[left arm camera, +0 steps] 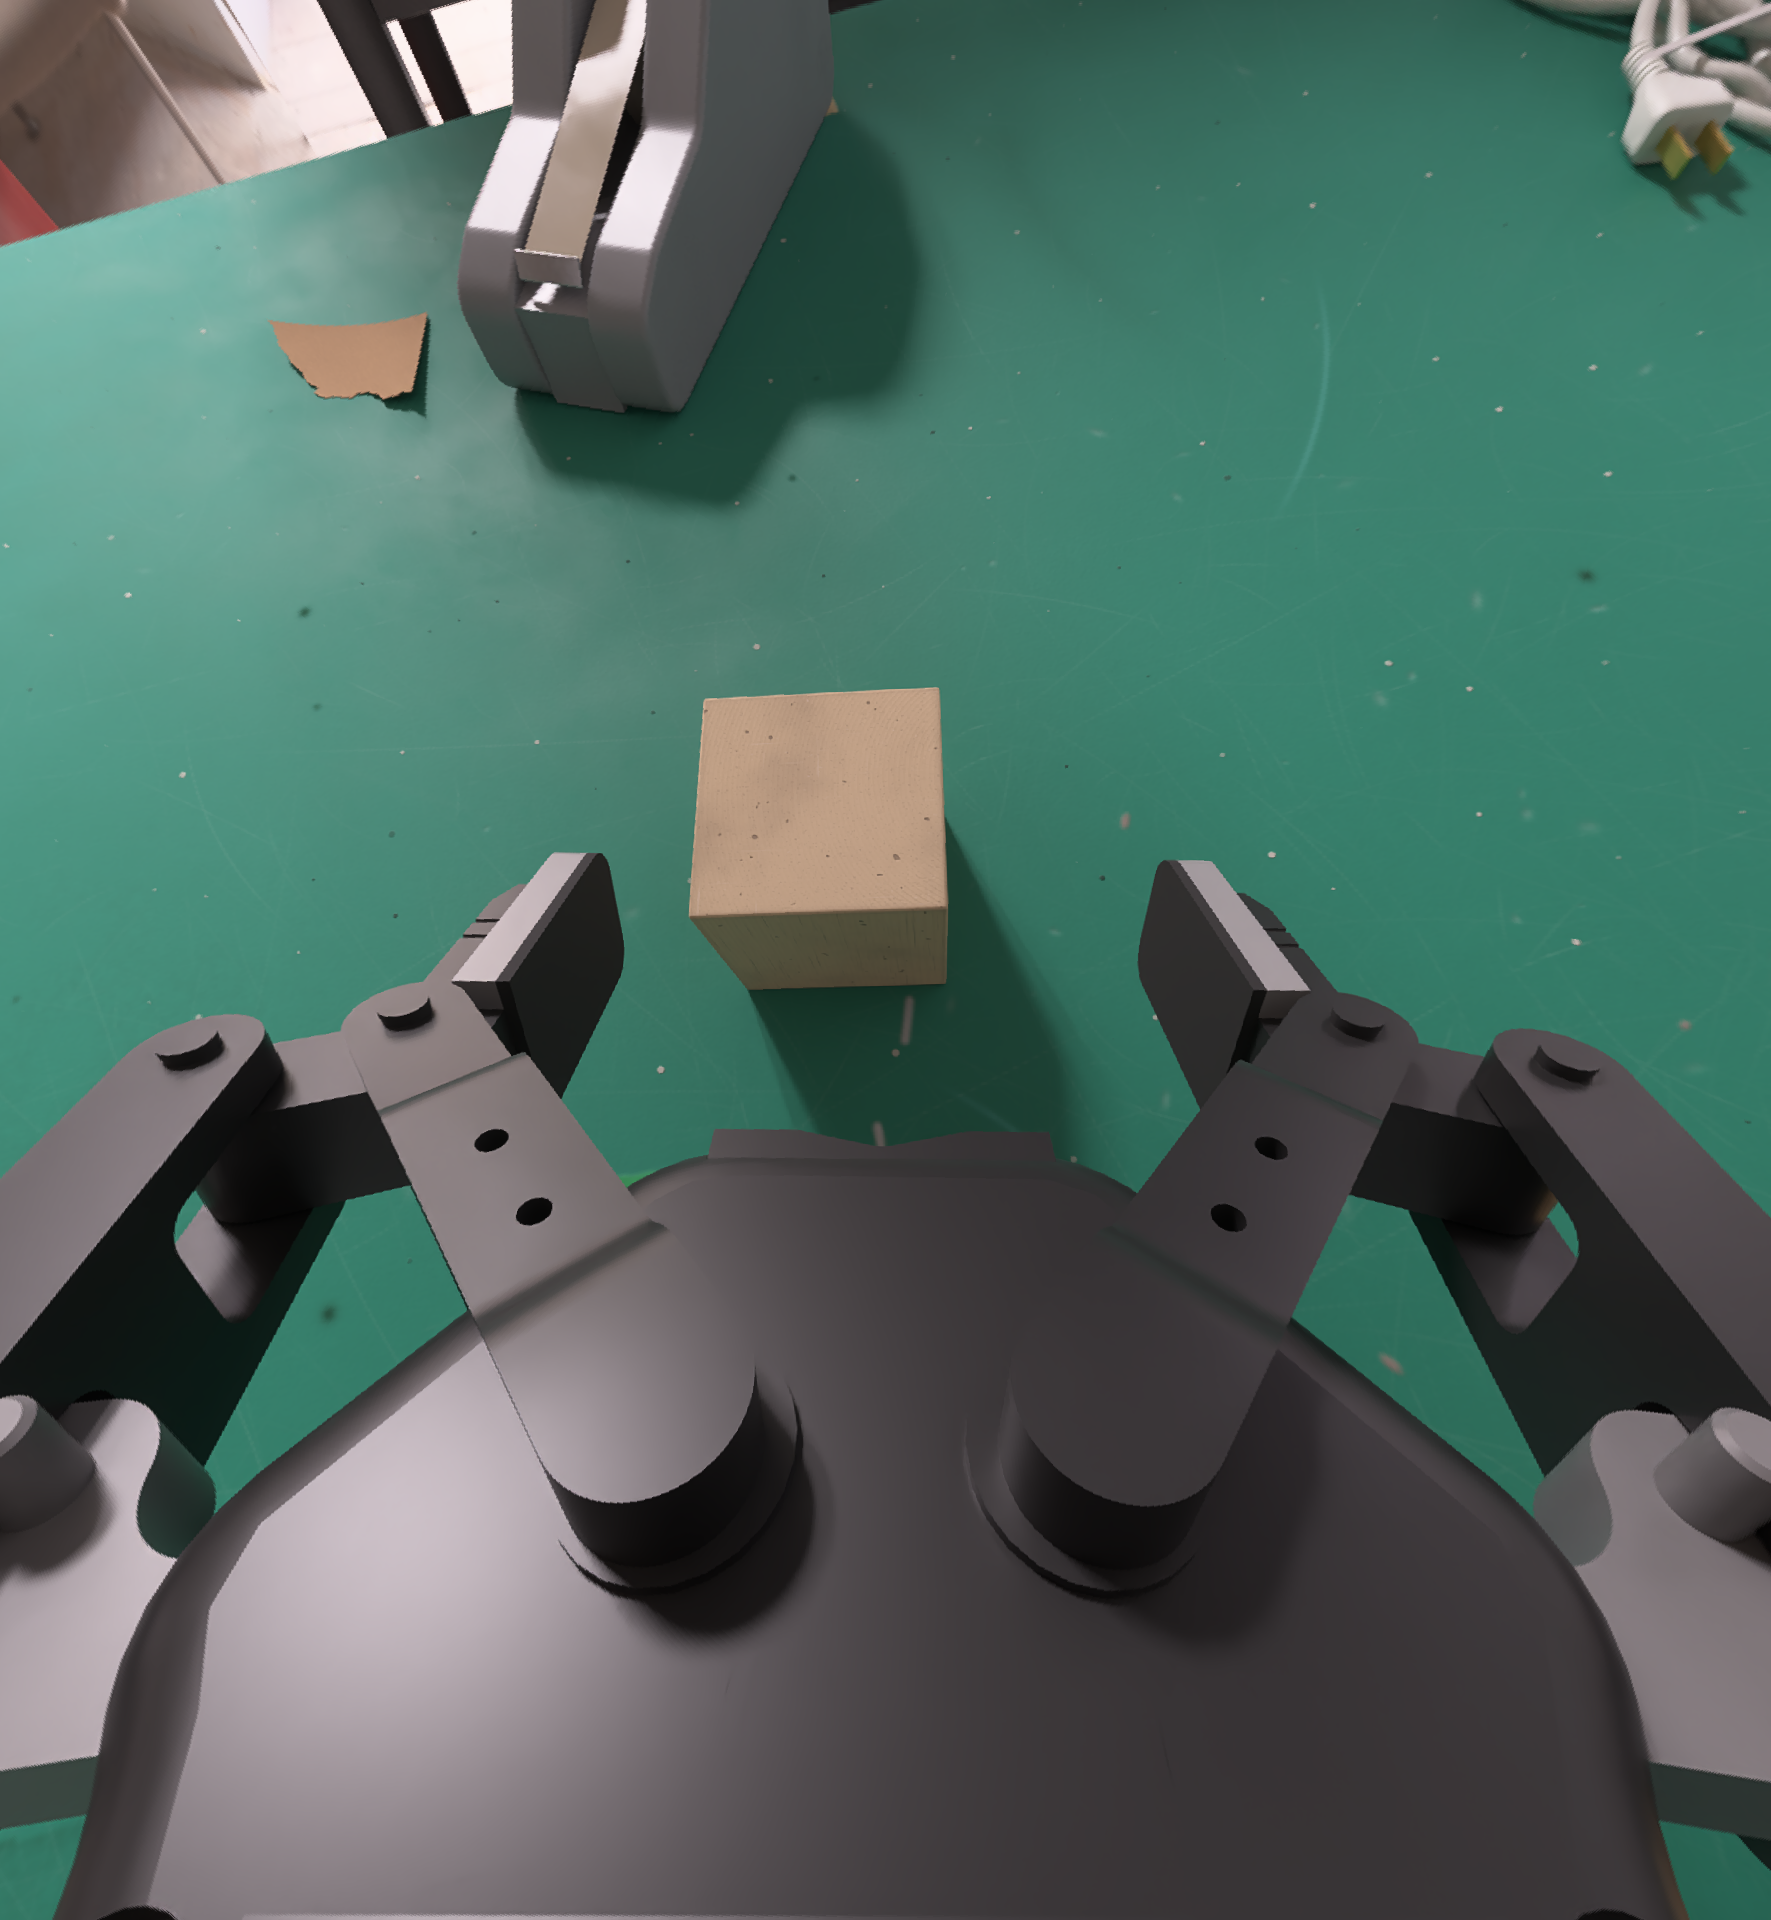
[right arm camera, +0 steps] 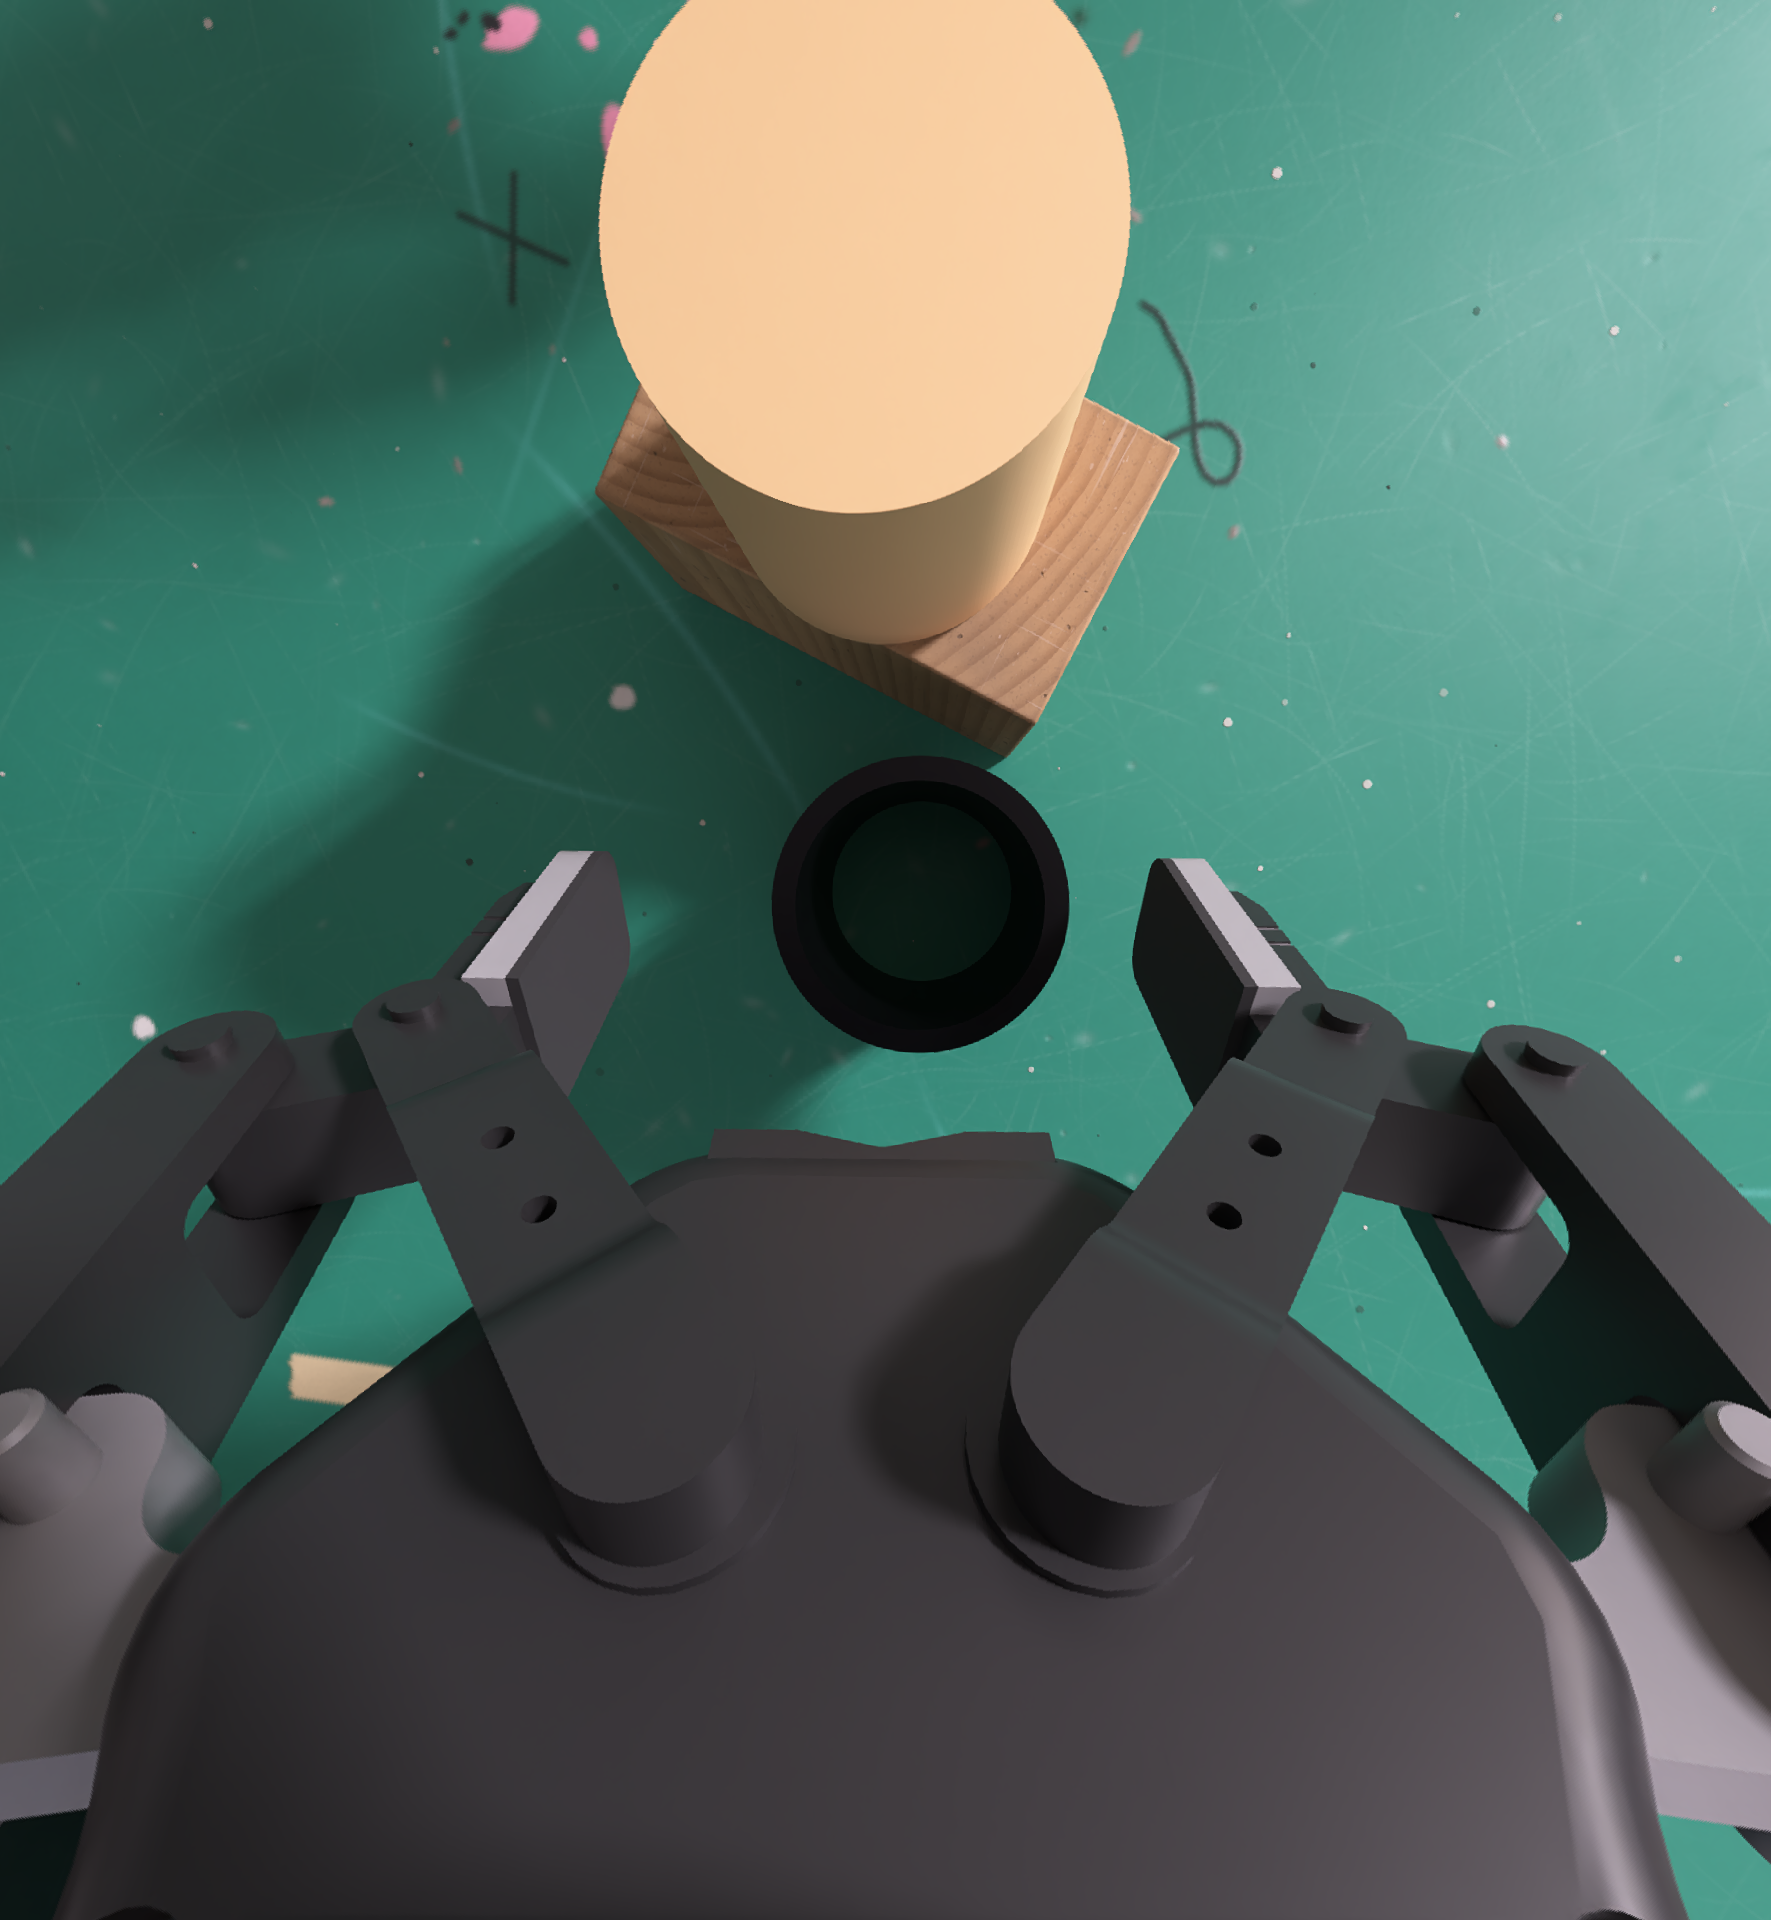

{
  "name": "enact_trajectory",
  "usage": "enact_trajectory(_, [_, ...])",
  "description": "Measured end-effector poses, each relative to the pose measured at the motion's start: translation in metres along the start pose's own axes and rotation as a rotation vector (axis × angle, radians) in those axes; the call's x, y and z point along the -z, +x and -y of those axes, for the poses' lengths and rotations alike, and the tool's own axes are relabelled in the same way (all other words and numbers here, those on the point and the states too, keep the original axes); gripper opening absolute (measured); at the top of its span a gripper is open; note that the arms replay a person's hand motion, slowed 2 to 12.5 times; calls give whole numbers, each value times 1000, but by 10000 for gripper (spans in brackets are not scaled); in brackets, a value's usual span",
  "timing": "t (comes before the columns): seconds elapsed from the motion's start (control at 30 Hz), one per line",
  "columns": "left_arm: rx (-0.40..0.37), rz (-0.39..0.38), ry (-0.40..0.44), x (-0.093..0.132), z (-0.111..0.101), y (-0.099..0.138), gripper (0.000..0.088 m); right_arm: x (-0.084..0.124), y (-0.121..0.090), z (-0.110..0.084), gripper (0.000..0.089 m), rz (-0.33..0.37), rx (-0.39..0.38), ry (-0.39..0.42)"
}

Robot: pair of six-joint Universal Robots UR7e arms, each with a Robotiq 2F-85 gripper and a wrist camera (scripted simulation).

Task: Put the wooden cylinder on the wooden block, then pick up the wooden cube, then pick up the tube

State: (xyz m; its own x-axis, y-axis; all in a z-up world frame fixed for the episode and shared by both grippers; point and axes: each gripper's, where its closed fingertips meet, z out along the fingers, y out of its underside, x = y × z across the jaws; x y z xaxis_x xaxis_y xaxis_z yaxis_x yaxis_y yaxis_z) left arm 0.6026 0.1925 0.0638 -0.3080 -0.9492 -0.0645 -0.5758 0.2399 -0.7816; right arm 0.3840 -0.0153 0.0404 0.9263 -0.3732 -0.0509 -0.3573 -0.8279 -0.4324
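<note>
- Left gripper (left arm camera: 881,920) spread wide, empty, above cube (left arm camera: 819,831) on mat (left arm camera: 1276,623).
- Right gripper (right arm camera: 881,920) spread wide, empty, above upright tube (right arm camera: 919,904).
- Cylinder (right arm camera: 860,312) stands on block (right arm camera: 1057,603).

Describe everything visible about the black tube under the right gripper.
The tube is a short black cylinder with a thick, smooth wall, matte like rubber or plastic. It stands upright on the green mat, seen end-on with its open mouth up and a dark hollow inside. It sits just short of the wooden block that carries the wooden cylinder; whether it touches the block is unclear. The open right gripper hangs above it, not gripping it.
</note>
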Motion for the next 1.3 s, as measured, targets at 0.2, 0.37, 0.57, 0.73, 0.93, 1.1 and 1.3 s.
enact_trajectory(0.2, [-42, 43, -2, -8, -1, -3, 854, 0, 2, -3, 838, -10, 16, -14])
enact_trajectory(0.37, [-63, 66, 1, -14, -1, -2, 854, -1, 3, -4, 839, -19, 31, -24])
enact_trajectory(0.57, [-70, 85, 3, -22, -1, -3, 854, -2, 4, -5, 841, -25, 47, -31])
enact_trajectory(0.73, [-78, 102, -2, -28, -1, -3, 854, -3, 4, -6, 841, -27, 59, -32])
enact_trajectory(0.93, [-92, 120, -5, -34, -2, -5, 854, -4, 5, -6, 841, -32, 68, -35])
enact_trajectory(1.1, [-103, 136, -14, -40, -4, -7, 854, -4, 6, -6, 841, -36, 72, -41])
enact_trajectory(1.3, [-119, 147, -32, -46, -7, -9, 854, -5, 6, -7, 842, -39, 77, -49])
